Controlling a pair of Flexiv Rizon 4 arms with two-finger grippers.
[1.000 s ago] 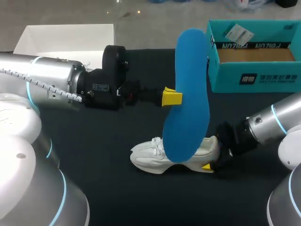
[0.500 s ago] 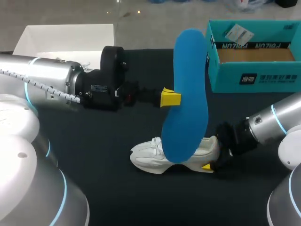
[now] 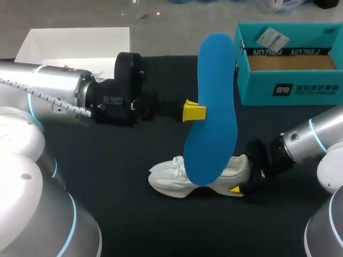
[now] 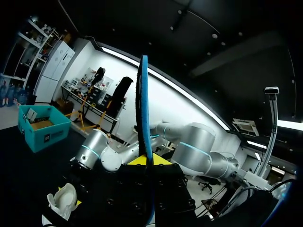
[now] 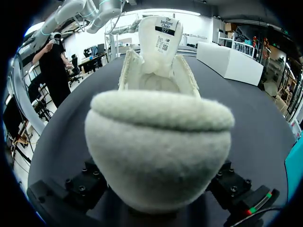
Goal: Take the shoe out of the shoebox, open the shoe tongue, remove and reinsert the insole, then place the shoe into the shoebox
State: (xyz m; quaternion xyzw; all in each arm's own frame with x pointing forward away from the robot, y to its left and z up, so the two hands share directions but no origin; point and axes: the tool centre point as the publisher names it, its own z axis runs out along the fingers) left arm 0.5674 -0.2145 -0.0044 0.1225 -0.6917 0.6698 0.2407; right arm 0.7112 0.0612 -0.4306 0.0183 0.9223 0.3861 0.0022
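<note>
My head camera looks down on the table (image 3: 134,214) from above and behind. The left wrist camera faces the insole (image 4: 143,109) edge-on, with the shoe (image 4: 61,201) far off. The right wrist camera sits close against its heel. All three views share the shoe.

Robotics lab, silver left arm (image 3: 53,91) and right arm (image 3: 311,140) at black table (image 3: 139,214)
</note>
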